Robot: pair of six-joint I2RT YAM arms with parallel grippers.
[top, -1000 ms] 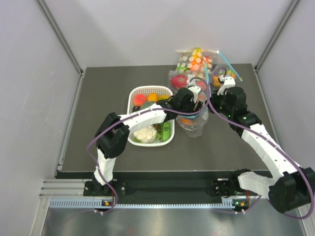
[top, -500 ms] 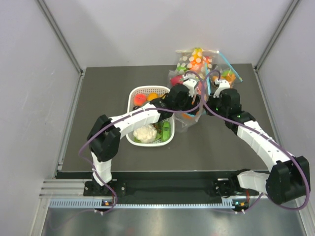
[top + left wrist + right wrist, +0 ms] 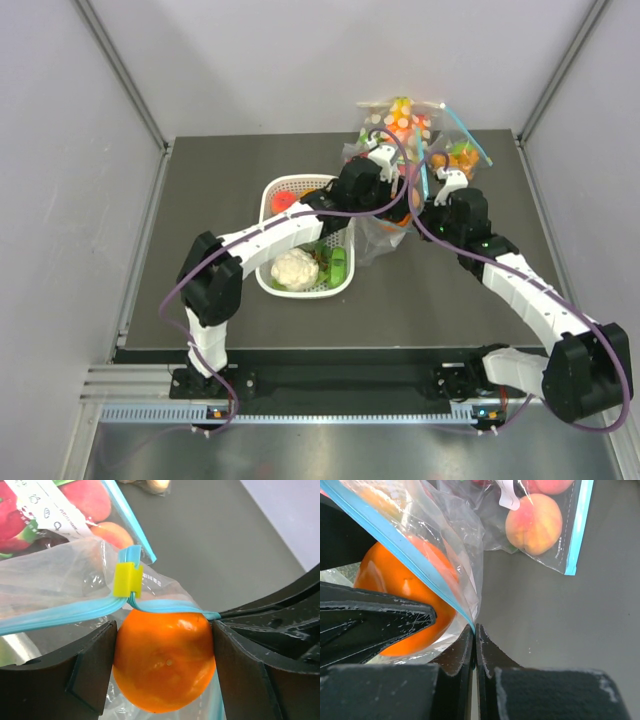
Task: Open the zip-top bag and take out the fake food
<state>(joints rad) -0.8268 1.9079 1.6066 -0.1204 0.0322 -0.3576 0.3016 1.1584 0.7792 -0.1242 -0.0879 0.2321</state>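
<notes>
Item: zip-top bag (image 3: 384, 238), clear floppy plastic, light-blue zip strip (image 3: 60, 614) along the mouth, yellow slider (image 3: 128, 579) on the strip. Location: far right-of-centre on the dark table (image 3: 200, 250), just right of the white basket (image 3: 266, 215), lifted between the two arms.

Contents: one round orange fruit (image 3: 165, 665), at the bag's mouth with the zip strip crossing its top; plastic is visible beneath it.

Left gripper (image 3: 165, 666): jaws clamped on the orange fruit, one black finger (image 3: 90, 662) against each side.

Right gripper (image 3: 475, 632): jaws pinched together on the bag's edge, where the zip strip ends. It sits just right of the left gripper, with the bag between them.

Basket contents: white cauliflower piece (image 3: 294, 268) near the front, green vegetable (image 3: 338, 265) to its right, red and orange pieces at the far end, partly hidden by the left arm.

Adjacent: second clear bag (image 3: 555, 555) with a blue strip, lying flat just beyond and holding a peach (image 3: 534, 524); further bags of coloured pieces at the table's far edge.
</notes>
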